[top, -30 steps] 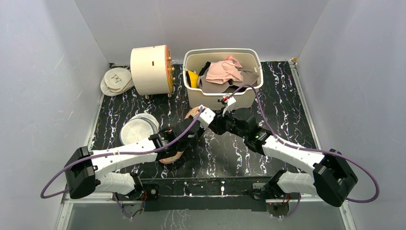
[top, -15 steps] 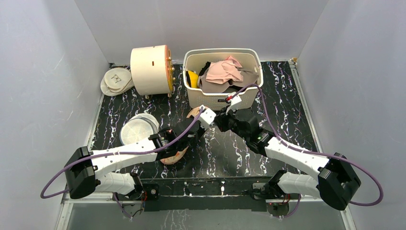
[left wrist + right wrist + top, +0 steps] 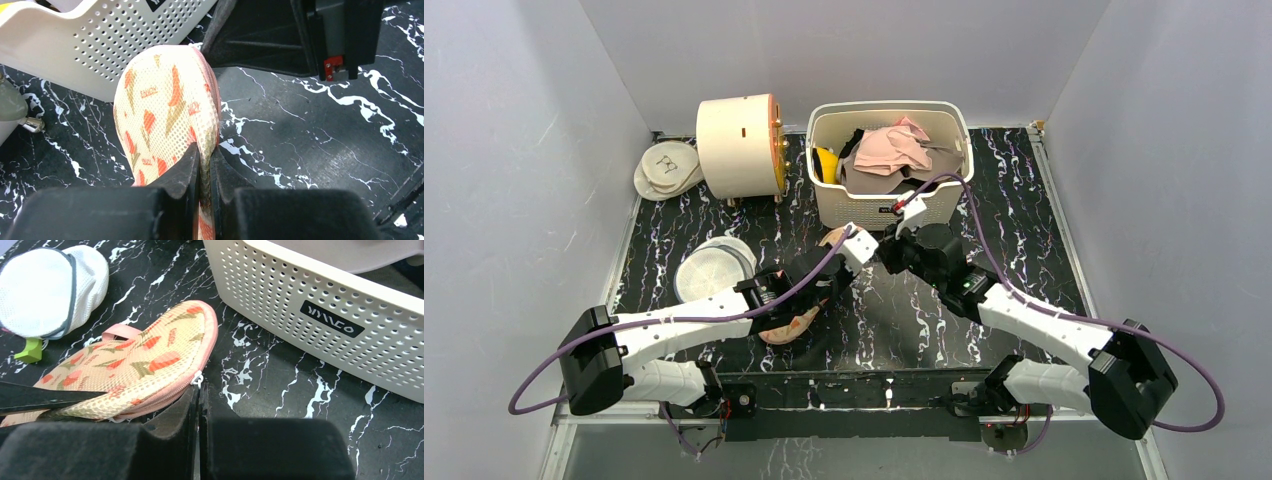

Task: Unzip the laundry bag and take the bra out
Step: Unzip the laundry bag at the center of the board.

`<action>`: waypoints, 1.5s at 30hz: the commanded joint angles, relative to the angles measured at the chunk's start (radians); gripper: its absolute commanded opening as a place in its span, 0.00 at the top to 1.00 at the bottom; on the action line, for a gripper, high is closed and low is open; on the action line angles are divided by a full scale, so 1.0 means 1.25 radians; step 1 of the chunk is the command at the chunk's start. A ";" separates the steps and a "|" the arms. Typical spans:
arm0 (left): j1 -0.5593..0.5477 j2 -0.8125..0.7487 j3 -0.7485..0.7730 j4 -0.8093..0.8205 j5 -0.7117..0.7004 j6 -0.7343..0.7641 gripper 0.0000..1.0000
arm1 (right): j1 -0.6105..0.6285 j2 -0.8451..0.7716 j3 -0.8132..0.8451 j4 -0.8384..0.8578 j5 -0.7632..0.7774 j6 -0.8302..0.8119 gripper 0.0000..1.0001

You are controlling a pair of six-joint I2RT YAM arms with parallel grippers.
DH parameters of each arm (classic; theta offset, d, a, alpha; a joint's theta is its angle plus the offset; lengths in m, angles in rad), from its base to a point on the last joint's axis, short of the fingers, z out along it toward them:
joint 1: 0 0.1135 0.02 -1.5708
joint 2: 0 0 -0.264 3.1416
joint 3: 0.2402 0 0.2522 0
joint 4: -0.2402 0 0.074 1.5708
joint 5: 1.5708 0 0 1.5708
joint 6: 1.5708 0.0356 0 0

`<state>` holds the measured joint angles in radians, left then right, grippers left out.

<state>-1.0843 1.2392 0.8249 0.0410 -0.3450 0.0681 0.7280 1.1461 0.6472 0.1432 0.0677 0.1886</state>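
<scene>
The laundry bag (image 3: 790, 324), cream with an orange-and-green print and pink trim, lies between the two arms in front of the basket. My left gripper (image 3: 832, 268) is shut on the bag's edge. In the left wrist view the bag (image 3: 160, 110) rises ahead of the gripper (image 3: 204, 162). My right gripper (image 3: 871, 256) is shut, its tips (image 3: 199, 390) at the small white zipper pull (image 3: 198, 380) on the pink zip of the bag (image 3: 145, 362). The bra does not show.
A white perforated basket (image 3: 944, 108) of clothes stands just behind the grippers, also in the right wrist view (image 3: 320, 305). A cream cylinder (image 3: 739, 145) and round white mesh discs (image 3: 714, 268) (image 3: 667, 168) lie to the left. A small green piece (image 3: 29, 351) lies by the disc.
My right gripper has shifted a little back toward the basket. More of the bag's near end shows beside my left arm. The left arm has hardly moved.
</scene>
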 commanded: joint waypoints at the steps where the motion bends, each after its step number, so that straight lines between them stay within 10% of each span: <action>1: -0.001 -0.022 0.036 -0.028 0.052 -0.003 0.98 | -0.012 -0.056 0.025 0.034 -0.064 -0.033 1.00; 9: 0.000 -0.046 0.028 -0.015 0.052 -0.031 0.53 | -0.012 -0.093 0.039 -0.032 -0.177 -0.050 1.00; 18: 0.008 -0.041 0.018 0.013 0.041 -0.096 0.40 | -0.011 -0.100 0.059 -0.085 -0.263 -0.064 1.00; 28: 0.017 0.006 0.048 -0.013 0.058 -0.104 0.57 | -0.009 -0.121 0.057 -0.109 -0.293 -0.056 1.00; 39: 0.017 -0.016 0.052 -0.035 0.097 -0.033 1.00 | -0.008 -0.128 0.073 -0.152 -0.234 -0.089 1.00; 45: 0.017 -0.036 0.051 -0.052 0.146 0.014 1.00 | -0.010 -0.132 0.069 -0.151 -0.119 -0.077 1.00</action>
<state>-1.0683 1.2476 0.8536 0.0048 -0.2123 0.0330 0.7200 1.0061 0.6807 -0.0910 -0.2005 0.1024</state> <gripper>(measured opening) 0.031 0.009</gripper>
